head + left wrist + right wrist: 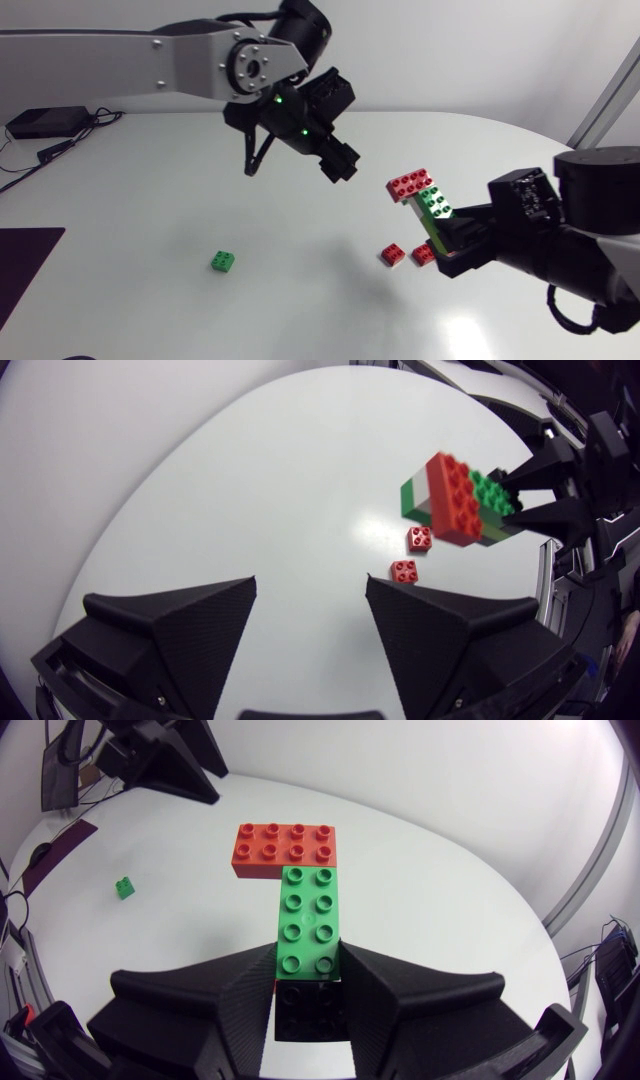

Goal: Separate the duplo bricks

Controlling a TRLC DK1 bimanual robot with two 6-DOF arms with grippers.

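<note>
My right gripper [452, 238] is shut on the lower end of a long green brick [310, 920], holding it tilted above the table. A long red brick [285, 845] sits crosswise against its far end, with a white layer showing beneath it in the left wrist view. My left gripper [338, 160] hangs open and empty above the table, a little left of the brick stack [455, 500]. Two small red bricks [393, 255] [423, 254] lie on the table under the stack. Farther left, a small green brick [224, 262] lies alone.
A black box [45, 122] with cables sits at the back left corner. A dark mat [25, 262] lies at the table's left edge.
</note>
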